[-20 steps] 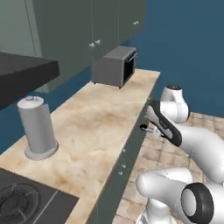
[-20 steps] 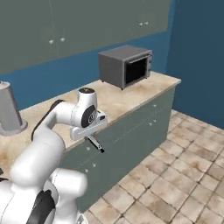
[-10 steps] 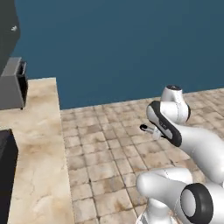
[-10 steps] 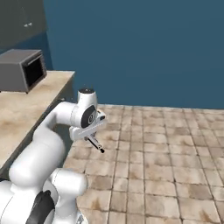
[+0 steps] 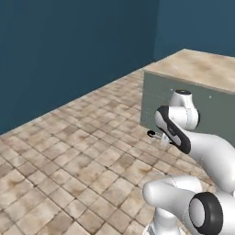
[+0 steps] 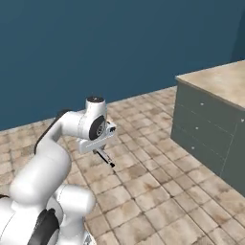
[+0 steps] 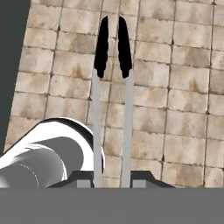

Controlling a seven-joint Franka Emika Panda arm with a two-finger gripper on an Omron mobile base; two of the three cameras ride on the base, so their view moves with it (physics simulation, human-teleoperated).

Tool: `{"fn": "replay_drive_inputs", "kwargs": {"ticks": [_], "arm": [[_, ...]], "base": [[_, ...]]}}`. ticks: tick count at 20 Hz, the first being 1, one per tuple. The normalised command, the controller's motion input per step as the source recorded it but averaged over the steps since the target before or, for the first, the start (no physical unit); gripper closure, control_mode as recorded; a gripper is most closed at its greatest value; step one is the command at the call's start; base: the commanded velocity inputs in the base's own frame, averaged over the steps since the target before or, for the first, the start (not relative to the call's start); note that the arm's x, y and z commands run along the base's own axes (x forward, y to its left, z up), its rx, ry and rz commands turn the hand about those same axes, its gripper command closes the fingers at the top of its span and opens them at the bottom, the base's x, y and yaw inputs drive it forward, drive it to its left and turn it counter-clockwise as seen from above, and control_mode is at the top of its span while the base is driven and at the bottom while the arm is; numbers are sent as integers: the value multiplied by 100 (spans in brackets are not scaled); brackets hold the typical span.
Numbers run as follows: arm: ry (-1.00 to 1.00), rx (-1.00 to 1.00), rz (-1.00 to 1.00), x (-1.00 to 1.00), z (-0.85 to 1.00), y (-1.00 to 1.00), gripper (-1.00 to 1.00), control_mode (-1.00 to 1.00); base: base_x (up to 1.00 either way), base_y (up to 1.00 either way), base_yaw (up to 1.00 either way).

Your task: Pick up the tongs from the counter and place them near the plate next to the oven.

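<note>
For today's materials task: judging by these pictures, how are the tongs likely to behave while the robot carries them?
The tongs are probably stiff: most tongs are, though none are in view here. They likely weigh little, being a small kitchen tool. Once held at one end, they may swing or twist in the grip if the base turns fast.

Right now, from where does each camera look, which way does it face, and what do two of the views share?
Left base view: behind the arm to its left, facing forward and down at the tiled floor and the counter; the arm rises lower right.
Right base view: behind to its right, same scene; the arm rises lower left, its pincer empty.
Hand view: on the hand, looking along the pincer's fingers at the floor.
Shared: both base views show the counter, the blue wall and the floor.
</note>
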Motion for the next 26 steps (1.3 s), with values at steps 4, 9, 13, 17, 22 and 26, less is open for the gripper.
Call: {"fn": "replay_drive_inputs", "kwargs": {"ticks": [4,9,13,17,22,26], "arm": [[0,0,0,0,0,0,100,100],[0,0,0,0,0,0,100,100],[0,0,0,0,0,0,100,100],[0,0,0,0,0,0,100,100],[0,0,0,0,0,0,100,100],[0,0,0,0,0,0,100,100]], "base": [[13,0,-81],[15,0,-79],[15,0,-78],[18,0,-76],[44,-1,-53],[45,0,-52]]}}
